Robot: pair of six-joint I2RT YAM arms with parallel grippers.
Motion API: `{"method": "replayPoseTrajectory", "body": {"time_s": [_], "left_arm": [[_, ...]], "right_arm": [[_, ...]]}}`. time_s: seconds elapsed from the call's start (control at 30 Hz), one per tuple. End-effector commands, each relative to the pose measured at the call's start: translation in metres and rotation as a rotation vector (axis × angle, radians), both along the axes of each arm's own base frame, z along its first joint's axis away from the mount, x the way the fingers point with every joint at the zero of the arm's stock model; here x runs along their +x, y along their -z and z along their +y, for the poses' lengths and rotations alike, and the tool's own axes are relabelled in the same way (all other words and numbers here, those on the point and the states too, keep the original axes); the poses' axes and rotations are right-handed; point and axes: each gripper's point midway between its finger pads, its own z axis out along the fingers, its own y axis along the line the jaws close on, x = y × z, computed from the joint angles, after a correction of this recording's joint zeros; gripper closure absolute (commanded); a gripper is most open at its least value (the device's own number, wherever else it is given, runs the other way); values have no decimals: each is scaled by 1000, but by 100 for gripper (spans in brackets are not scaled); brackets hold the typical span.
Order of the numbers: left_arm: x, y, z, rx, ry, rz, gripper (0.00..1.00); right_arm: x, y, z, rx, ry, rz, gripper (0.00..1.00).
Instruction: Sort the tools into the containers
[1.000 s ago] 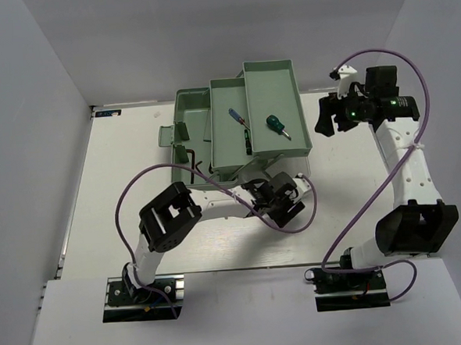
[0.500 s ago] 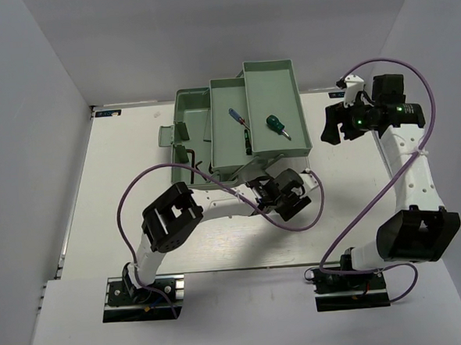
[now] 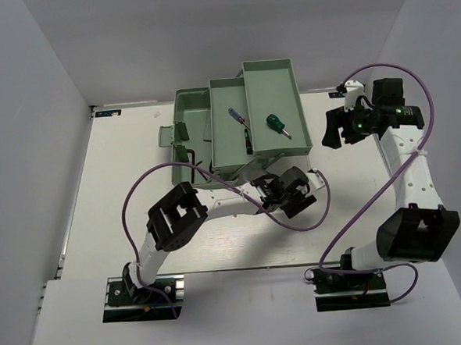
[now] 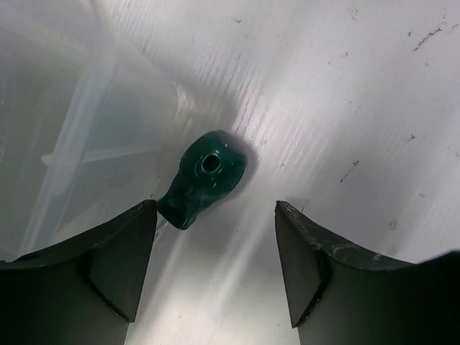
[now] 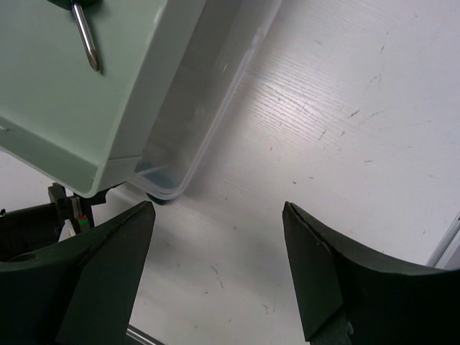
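The mint-green toolbox stands open at the back. Its right tray holds a stubby green screwdriver. Its middle tray holds a blue-handled screwdriver and a black one. A dark hex key lies in the base. My left gripper is open at the toolbox's front right corner. In the left wrist view the gripper is just short of a second green screwdriver lying on the table beside the translucent lid. My right gripper is open and empty, right of the trays.
The right wrist view shows the open gripper over bare white table, with the tray corner, a screwdriver tip and the translucent lid edge to its left. White walls enclose the table. A purple cable loops beside the left arm.
My left gripper has moved right and slightly back along the toolbox's front. My right gripper has dropped nearer and lower beside the right tray. The tools in the trays have not moved.
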Motion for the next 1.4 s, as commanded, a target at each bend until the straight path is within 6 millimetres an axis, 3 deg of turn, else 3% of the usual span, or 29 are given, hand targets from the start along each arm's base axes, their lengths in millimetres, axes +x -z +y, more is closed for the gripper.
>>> {"method": "replayPoseTrajectory", "body": {"time_s": [0.0, 0.13, 0.3, 0.53, 0.7, 0.87, 1.07, 1.13, 1.3, 1.37], "left_arm": [[12, -18, -17, -48, 24, -49, 23], [11, -2, -19, -17, 45, -43, 23], [8, 0, -24, -28, 67, -26, 23], [-3, 18, -14, 4, 83, 21, 26], [-7, 20, -14, 8, 97, 38, 36], [-14, 38, -4, 56, 89, 86, 48], [-37, 66, 9, 110, 111, 151, 62], [-41, 66, 12, 113, 110, 167, 70], [-58, 59, 11, 92, 152, 216, 78], [-61, 45, 12, 68, 152, 222, 86]], "right_arm": [[-4, -3, 1, 12, -8, -7, 22], [-4, -5, 0, 14, -3, -10, 22], [-4, -4, -2, 9, 4, -8, 22], [-2, -3, -3, 21, 14, -4, 22], [1, -5, -3, 34, 19, -17, 22], [2, -7, -2, 46, 22, -21, 22], [1, -6, -3, 56, 29, -18, 22], [2, -6, -3, 63, 31, -20, 22], [0, -5, -4, 77, 36, -20, 22], [0, -4, -3, 80, 37, -22, 22]]}}
